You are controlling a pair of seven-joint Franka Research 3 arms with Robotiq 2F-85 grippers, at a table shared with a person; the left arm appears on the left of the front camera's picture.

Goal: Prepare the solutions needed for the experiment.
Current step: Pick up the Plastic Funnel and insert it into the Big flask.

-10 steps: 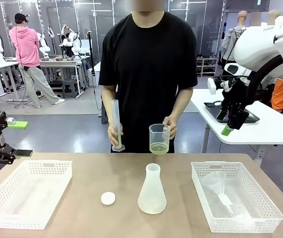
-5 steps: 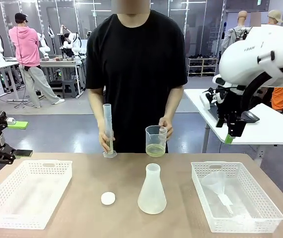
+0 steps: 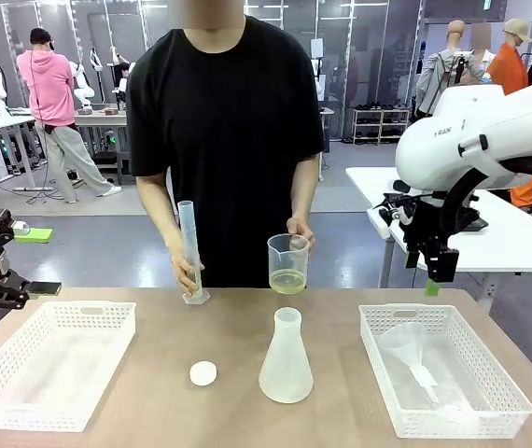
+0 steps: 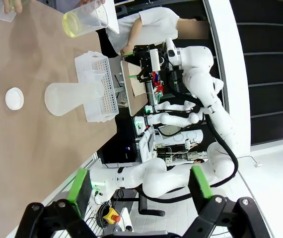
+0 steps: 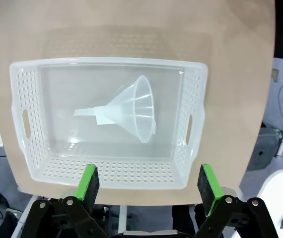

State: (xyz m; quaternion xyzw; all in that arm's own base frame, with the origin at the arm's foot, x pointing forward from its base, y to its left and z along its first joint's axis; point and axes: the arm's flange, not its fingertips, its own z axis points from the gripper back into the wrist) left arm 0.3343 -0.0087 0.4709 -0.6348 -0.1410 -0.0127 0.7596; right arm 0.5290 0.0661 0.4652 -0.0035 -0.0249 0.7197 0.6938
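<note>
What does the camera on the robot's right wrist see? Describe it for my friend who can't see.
A clear plastic funnel lies on its side in a white basket on a brown table, seen from above. The robot's right hand hangs open over it, green-padded fingers wide apart, holding nothing.

Lighting: bright, even, diffuse from overhead; soft faint shadow under the flask [image 3: 286,364] on the table [image 3: 154,327]. Focus: sharp across all views. Wrist views: wide-angle bowing toward edges, mild sheen on the white basket [image 5: 106,171].
</note>
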